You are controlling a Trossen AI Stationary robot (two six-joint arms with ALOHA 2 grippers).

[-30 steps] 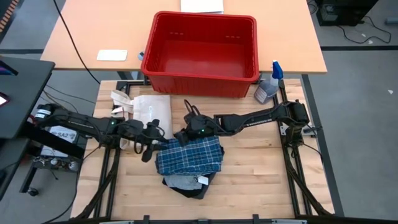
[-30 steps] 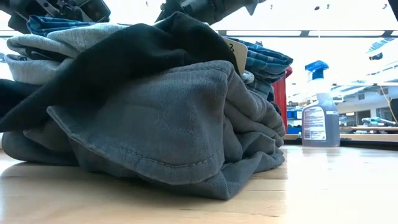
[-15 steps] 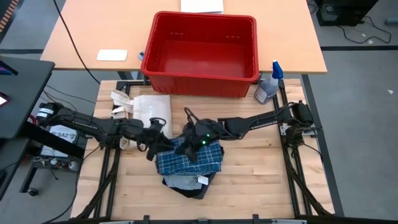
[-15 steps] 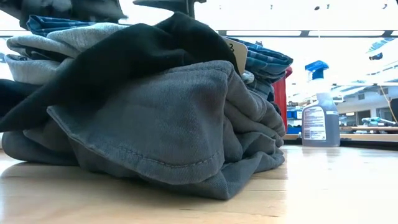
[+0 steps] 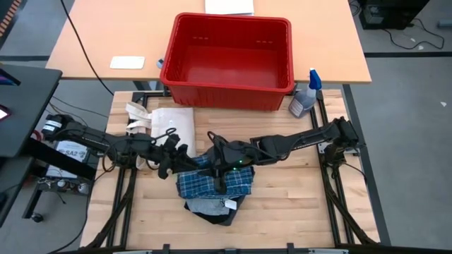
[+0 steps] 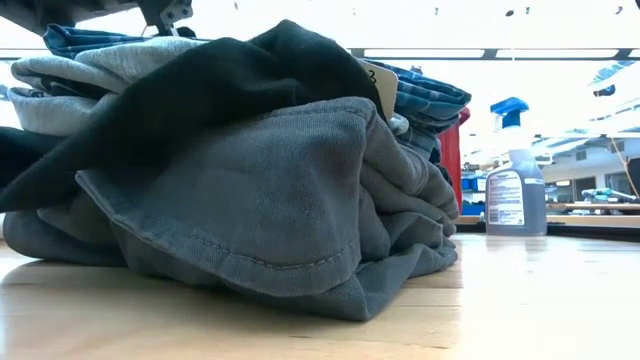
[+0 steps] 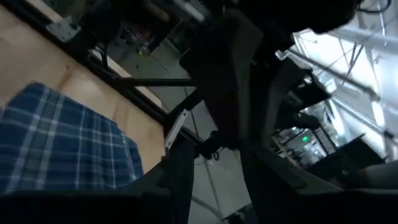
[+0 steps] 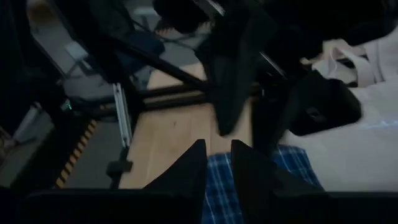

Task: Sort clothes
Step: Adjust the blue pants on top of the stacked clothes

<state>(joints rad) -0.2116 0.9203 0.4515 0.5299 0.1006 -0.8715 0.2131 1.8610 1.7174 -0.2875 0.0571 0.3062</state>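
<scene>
On the table: 2 pincers over the clothes
Left pincer and right pincer at the plaid; fingers slightly apart, grip unclear.

My two dark pointed fingers sit close together, with only a thin gap, over the blue-and-white plaid cloth. Past them is the light wooden tabletop. The other dark arm crosses near a cream-white cloth bag.

Robotics lab bench, you're looking at.
Butcher-block table on a metal frame, loose cables across grey floor, ceiling strip lights and equipment benches behind.
</scene>
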